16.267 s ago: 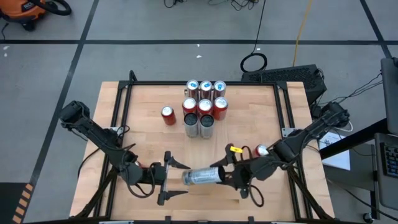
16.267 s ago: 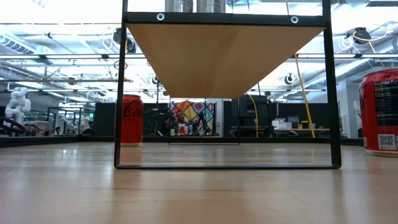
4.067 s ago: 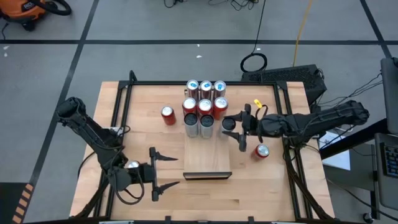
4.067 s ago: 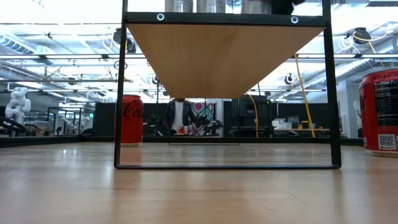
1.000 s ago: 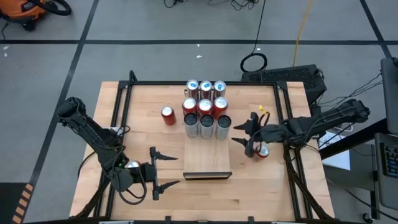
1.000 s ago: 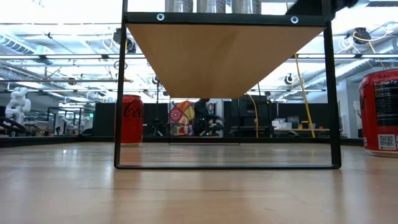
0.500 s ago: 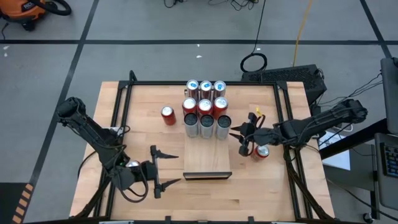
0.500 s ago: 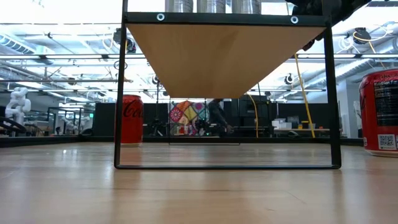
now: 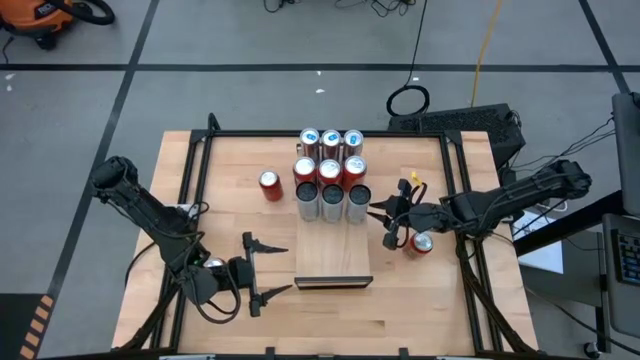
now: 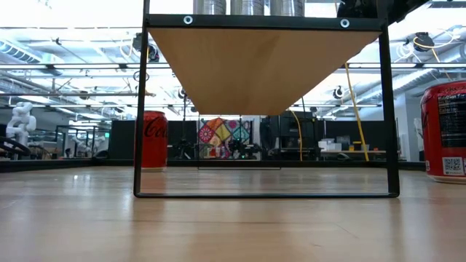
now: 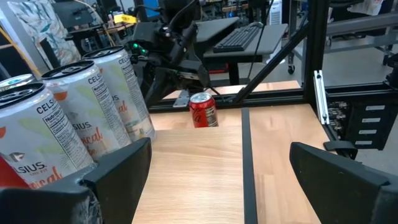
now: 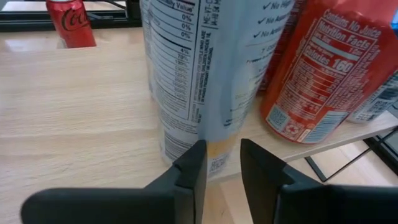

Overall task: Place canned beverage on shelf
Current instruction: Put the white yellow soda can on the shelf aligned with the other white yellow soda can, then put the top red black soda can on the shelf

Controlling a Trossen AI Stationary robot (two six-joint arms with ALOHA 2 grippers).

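The shelf (image 9: 333, 245) is a pale wood panel raised on a black frame (image 10: 140, 109) over the table. Three rows of cans stand on its far end: blue-topped (image 9: 331, 140), red (image 9: 329, 170) and tall silver ones (image 9: 333, 197). My right gripper (image 9: 384, 224) hovers just right of the right-hand silver can (image 12: 199, 74), its fingers a narrow gap apart (image 12: 222, 168), with nothing between them. My left gripper (image 9: 255, 277) waits wide open left of the shelf's near end (image 11: 221, 180).
One red can (image 9: 270, 185) stands on the table left of the shelf. Another (image 9: 421, 243) stands right of it, close under my right arm. The shelf's near half (image 9: 335, 262) is bare wood. A black rail frame (image 9: 455, 175) borders the tabletop.
My right gripper has moved well over toward the silver cans on the shelf and sunk lower. The silver can it held now stands upright on the shelf. A person has walked across the room behind the table.
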